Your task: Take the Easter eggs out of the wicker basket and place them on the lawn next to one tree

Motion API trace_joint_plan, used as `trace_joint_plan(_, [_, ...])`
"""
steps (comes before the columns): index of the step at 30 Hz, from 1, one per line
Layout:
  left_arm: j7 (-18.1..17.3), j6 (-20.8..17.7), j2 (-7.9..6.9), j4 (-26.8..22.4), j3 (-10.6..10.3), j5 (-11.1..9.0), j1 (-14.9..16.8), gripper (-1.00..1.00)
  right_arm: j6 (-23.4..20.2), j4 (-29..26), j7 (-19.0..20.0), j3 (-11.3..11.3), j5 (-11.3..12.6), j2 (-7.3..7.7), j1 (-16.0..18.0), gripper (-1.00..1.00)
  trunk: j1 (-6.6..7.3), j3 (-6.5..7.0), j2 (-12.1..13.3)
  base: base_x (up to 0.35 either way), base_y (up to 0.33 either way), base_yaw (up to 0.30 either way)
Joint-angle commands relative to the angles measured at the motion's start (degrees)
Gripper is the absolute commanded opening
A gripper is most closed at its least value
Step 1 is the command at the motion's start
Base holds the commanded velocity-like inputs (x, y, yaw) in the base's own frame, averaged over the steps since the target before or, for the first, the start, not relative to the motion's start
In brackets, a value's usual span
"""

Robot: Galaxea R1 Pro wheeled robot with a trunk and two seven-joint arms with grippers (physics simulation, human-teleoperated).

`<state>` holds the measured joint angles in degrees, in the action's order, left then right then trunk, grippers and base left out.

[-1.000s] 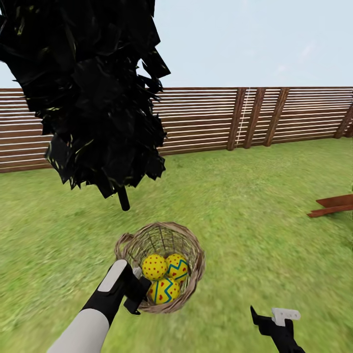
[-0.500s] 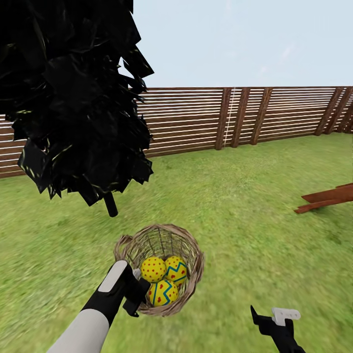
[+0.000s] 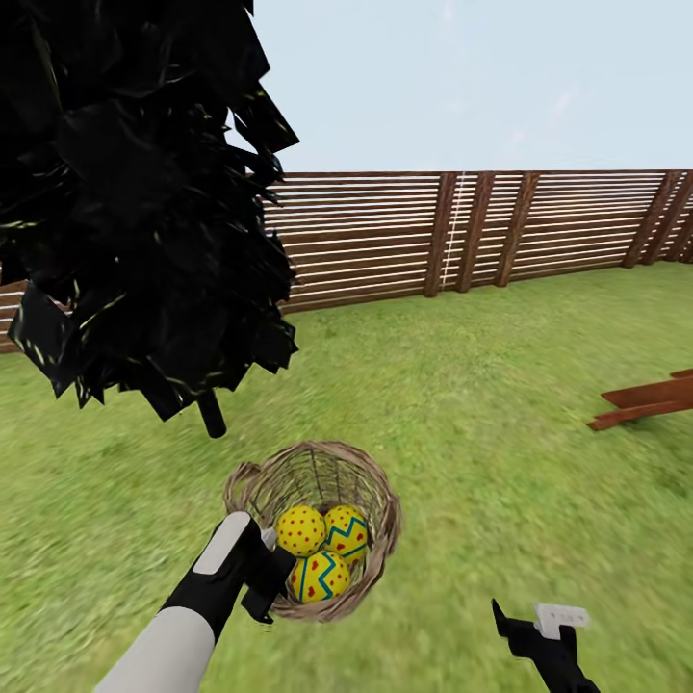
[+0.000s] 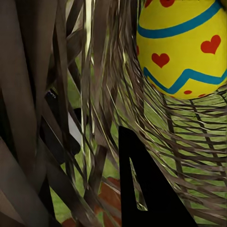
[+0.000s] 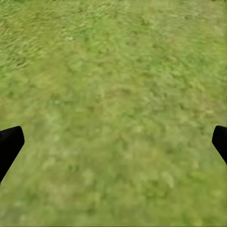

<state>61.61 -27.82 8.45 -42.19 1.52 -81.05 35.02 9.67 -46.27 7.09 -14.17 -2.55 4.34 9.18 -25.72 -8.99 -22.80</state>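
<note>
Easter eggs, three in number, lie together inside the wicker basket (image 3: 313, 525): the dotted egg (image 3: 300, 530) and one zigzag egg (image 3: 347, 532) side by side, the second zigzag egg (image 3: 320, 576) nearest the robot. None has been removed.

Left claw (image 3: 266, 583): positioned at the basket's near rim, closed on the wicker wall. In the left wrist view one black finger (image 4: 146, 189) lies against the weave, strands cross directly ahead of the claw, and a zigzag egg (image 4: 182, 47) sits just beyond the weave.

Right claw (image 3: 539, 621): well apart from the basket, on the robot's right, low over bare lawn (image 3: 500, 414). The right wrist view shows both fingertips (image 5: 9, 144) at the picture's edges with grass between them; the claw is spread wide and holds nothing.

Change over the last second: the fence (image 3: 462, 231), the black tree (image 3: 135, 192) and the brown wooden object (image 3: 645, 399) have all shifted leftward in the head view, while basket, eggs and both claws keep the same positions in the picture. This indicates that the robot turns and carries the basket along in the left claw.

Consequence for the task: the eggs are being transported in the basket. The tree beyond the left claw is black-trunked, and could serve, as any tree may be chosen. Unloading remains to be done.
</note>
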Motion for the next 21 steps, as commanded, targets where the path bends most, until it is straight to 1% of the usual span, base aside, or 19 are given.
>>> trace_joint_plan(1, [1.1, -0.3, 0.02, -0.3, 0.2, -0.1, 0.1, -1.00, 0.2, 0.0, 0.4, -0.2, -0.3, -0.04, 0.1, 1.00, -0.07, -0.11, -0.1, 0.308, 0.000, 0.000])
trace_joint_plan(2, [3.7, -0.3, -0.01, -0.5, 0.3, -0.1, 0.1, -1.00, 0.2, 0.0, 0.4, -0.2, -0.3, -0.05, 0.1, 1.00, -0.07, -0.11, -0.1, 0.294, 0.000, 0.000])
trace_joint_plan(3, [4.3, -0.3, 0.01, -0.4, 0.2, -0.1, 0.1, -1.00, 0.2, 0.0, 0.4, -0.2, -0.3, -0.04, 0.1, 1.00, -0.07, -0.11, -0.1, 0.291, 0.000, 0.000])
trace_joint_plan(5, [4.5, -0.2, 0.07, -0.3, 0.2, -0.1, 0.1, -1.00, 0.2, -0.1, 0.4, -0.2, -0.3, -0.04, 0.1, 1.00, -0.07, -0.11, -0.1, 0.291, 0.000, -0.031])
trace_joint_plan(7, [4.5, -0.2, 0.15, -0.3, 0.2, -0.2, 0.1, -1.00, 0.2, -0.1, 0.4, -0.2, -0.3, -0.04, 0.1, 1.00, -0.07, -0.08, -0.1, 0.269, 0.000, -0.201])
trace_joint_plan(14, [4.7, -0.2, 0.17, -0.3, 0.2, -0.3, 0.1, -1.00, 0.2, 0.0, 0.4, -0.2, -0.3, -0.11, 0.1, 1.00, -0.07, 0.12, -0.1, 0.253, 0.000, -0.252])
trace_joint_plan(21, [5.2, -0.3, 0.20, -0.3, -0.2, -0.1, 0.1, -1.00, 0.2, 0.0, 0.4, -0.2, -0.3, -0.12, 0.1, 1.00, -0.07, 0.40, -0.1, 0.264, 0.000, -0.271])
